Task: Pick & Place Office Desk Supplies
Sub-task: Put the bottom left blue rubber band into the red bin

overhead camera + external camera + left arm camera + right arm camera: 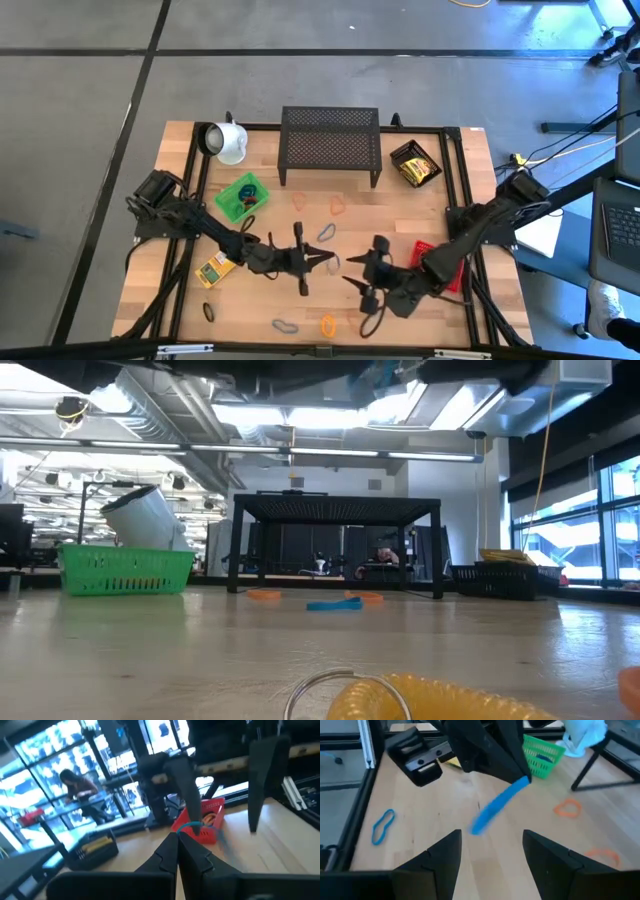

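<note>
Above the middle of the table my left gripper [333, 262] [177, 836] is shut on a blue loop [497, 807], pointing level toward the table's right. My right gripper [352, 272] [492, 837] faces it from the right, open, one finger either side of the loop and clear of it. Other loops lie flat on the wood: orange ones [337, 207] [327, 325], grey-blue ones [326, 232] [285, 325], a dark one [208, 312]. A yellow box [215, 270] lies flat beside the left arm. More yellow boxes sit in a black tray [415, 165]. My left gripper pinches one end of the blue loop [521, 785] between its shut fingertips. The fingers come level from the table's left. The loop slants down from the tips as a flattened strip, lifted clear of the table.
A green basket [240, 197] holding loops and a tipped white mug [225, 140] stand at the far left. The black mesh shelf [330, 145] stands far centre. A red basket [440, 262] sits under the right arm. A black frame [455, 170] runs around the table.
</note>
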Robot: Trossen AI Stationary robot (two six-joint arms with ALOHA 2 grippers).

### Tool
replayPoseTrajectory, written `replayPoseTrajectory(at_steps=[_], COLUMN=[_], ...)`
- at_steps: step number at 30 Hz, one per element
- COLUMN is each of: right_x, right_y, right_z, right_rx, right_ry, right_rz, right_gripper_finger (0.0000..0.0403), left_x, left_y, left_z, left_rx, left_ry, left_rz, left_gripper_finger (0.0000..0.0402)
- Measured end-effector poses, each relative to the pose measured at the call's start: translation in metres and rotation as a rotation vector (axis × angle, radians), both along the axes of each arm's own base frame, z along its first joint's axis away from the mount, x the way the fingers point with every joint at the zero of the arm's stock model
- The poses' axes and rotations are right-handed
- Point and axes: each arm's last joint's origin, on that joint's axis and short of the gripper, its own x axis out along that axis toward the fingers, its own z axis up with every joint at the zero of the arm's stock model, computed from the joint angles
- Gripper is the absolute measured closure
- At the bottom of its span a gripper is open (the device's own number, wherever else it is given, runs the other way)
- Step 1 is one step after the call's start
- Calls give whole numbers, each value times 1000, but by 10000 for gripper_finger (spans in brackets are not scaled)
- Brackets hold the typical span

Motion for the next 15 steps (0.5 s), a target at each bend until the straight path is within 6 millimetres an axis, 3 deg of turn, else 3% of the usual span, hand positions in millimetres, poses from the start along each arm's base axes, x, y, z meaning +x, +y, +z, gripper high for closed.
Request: replayPoseTrajectory(at_steps=[8, 15], right_x=[30, 42], right_y=[-10, -19], right_z=[-11, -10], right_rx=[-59, 43], right_ry=[9, -4], right_rz=[121, 173], right_gripper_finger=[191, 191], left_x=[0, 0], left_y=[-1, -1], left_z=[0, 0], left_rx=[73, 75], left_ry=[9, 9], left_rz=[-28, -26], left_gripper_finger=[399, 399])
